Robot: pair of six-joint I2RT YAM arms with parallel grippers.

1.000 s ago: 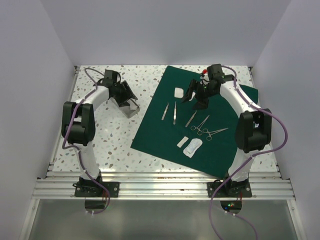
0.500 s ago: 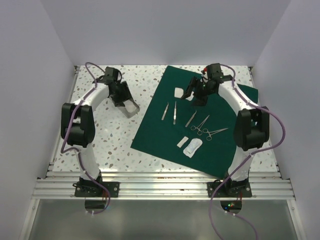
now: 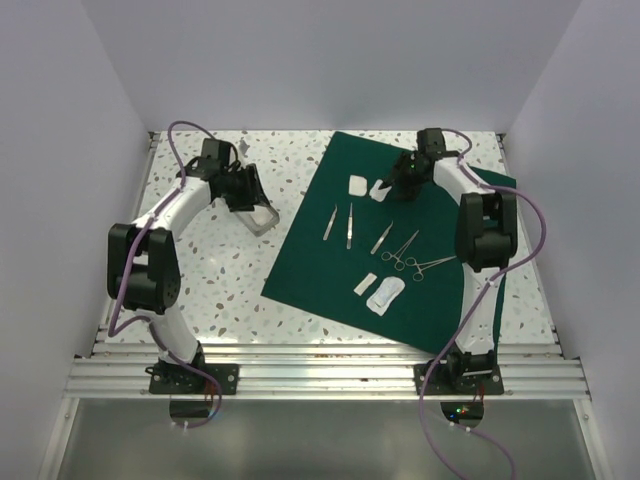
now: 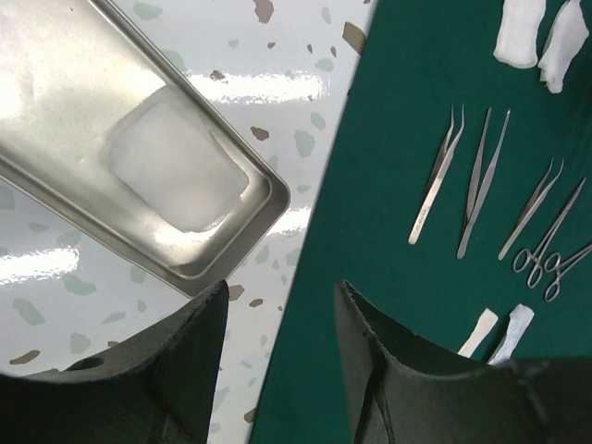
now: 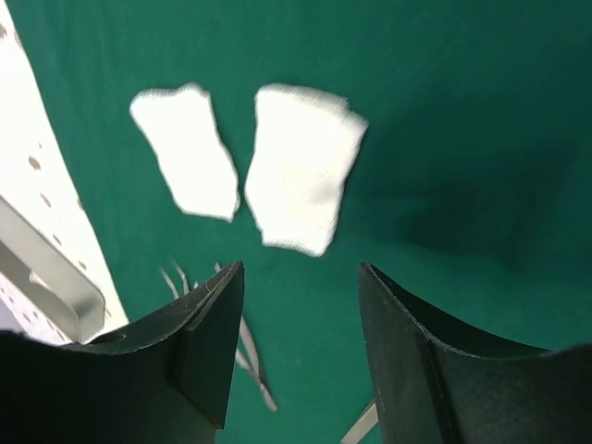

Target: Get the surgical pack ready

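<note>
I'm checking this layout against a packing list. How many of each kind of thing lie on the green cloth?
Tweezers: 3
Ring-handled clamps: 2
White gauze pads: 2
White packets: 2
Total on the green cloth: 9

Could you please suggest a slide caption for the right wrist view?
Right gripper, jaws open, hovers over two white gauze pads side by side on the dark green drape.
</note>
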